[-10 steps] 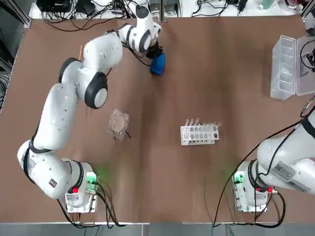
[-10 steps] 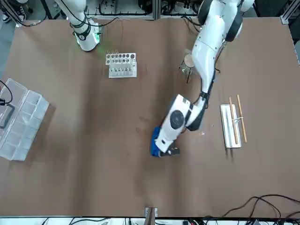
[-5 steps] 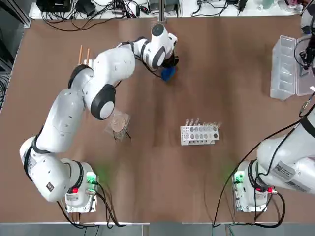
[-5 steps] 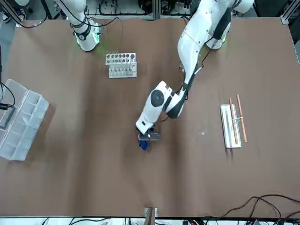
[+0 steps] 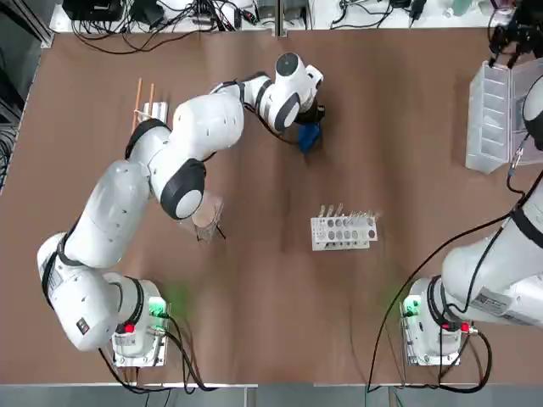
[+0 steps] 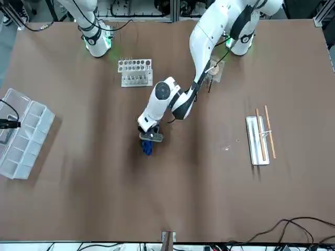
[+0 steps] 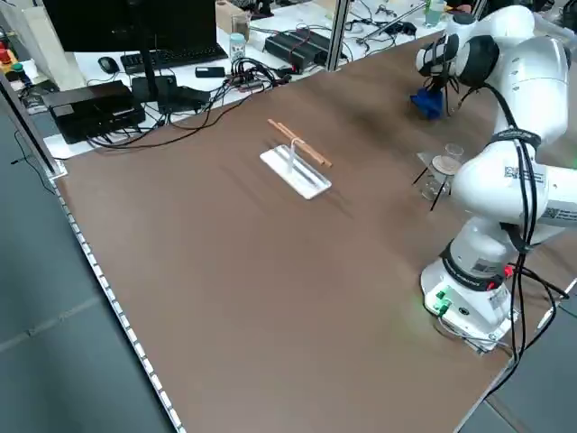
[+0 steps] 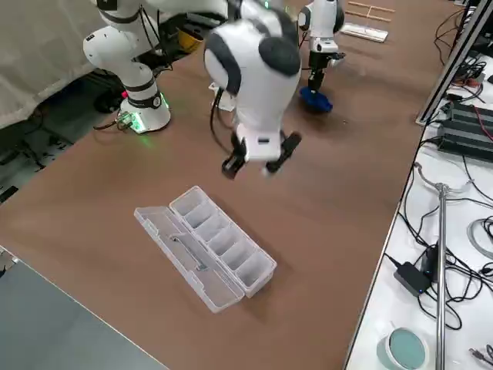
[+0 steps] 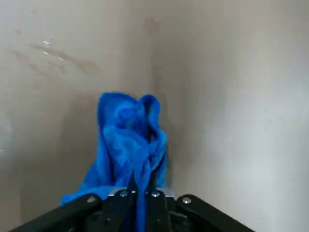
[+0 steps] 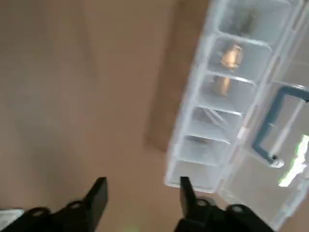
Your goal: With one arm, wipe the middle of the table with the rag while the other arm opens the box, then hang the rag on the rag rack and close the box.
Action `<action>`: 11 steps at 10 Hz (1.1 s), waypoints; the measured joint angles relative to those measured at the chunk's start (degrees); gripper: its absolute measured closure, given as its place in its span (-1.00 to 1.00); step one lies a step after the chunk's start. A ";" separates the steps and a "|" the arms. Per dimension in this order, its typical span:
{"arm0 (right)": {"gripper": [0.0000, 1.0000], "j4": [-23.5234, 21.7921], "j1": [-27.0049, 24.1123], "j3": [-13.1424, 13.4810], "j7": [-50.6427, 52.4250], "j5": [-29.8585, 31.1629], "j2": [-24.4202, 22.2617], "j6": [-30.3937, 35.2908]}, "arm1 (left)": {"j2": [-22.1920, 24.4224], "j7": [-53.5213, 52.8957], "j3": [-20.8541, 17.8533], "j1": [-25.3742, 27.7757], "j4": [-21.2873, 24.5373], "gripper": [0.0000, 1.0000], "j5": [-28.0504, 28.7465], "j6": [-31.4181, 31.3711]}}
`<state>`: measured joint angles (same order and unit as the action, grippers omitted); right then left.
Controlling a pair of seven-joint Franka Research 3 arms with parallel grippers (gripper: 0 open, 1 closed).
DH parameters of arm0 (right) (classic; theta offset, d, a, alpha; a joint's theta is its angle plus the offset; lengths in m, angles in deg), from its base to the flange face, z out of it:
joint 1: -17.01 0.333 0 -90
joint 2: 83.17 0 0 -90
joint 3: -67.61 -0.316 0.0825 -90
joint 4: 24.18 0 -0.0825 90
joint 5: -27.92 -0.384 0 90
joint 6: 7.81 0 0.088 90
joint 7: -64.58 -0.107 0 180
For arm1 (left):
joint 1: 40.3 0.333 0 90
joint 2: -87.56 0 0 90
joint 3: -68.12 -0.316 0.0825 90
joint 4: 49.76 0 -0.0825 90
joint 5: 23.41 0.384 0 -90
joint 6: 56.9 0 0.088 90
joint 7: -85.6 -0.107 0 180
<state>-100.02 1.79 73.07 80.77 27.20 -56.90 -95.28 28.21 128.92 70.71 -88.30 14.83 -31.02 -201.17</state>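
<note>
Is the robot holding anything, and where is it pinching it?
Yes, the left gripper pinches the blue rag by a bunched-up part, and the rest puffs out past its fingertips. The right gripper is open and holds nothing.

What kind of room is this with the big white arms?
Probably a robot lab: two robot arms stand at a brown table, with a computer screen and black cables close by.

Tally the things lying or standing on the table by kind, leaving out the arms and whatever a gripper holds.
Divided box, lid open: 1
White tube rack: 1
Rag rack with wooden rods: 1
Round lump in clear wrapping: 1
Total: 4
</note>
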 joint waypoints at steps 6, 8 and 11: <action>-0.99 -3.30 17.46 -0.40 -16.94 -1.94 -14.23 2.22 | 2.87 -3.96 -1.92 12.04 1.40 0.86 1.14 23.99; -0.99 -7.67 18.22 -0.29 -18.33 -1.94 -17.57 1.28 | 6.61 -6.65 -2.18 17.38 6.90 0.86 5.37 26.45; -0.99 -10.49 18.18 0.17 -18.33 -1.94 -20.58 0.59 | 13.32 -10.52 -2.31 26.59 16.88 0.86 9.21 26.81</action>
<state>-110.51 19.97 73.24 62.44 25.26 -77.48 -94.68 41.54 118.40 68.40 -61.71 31.71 -21.81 -174.36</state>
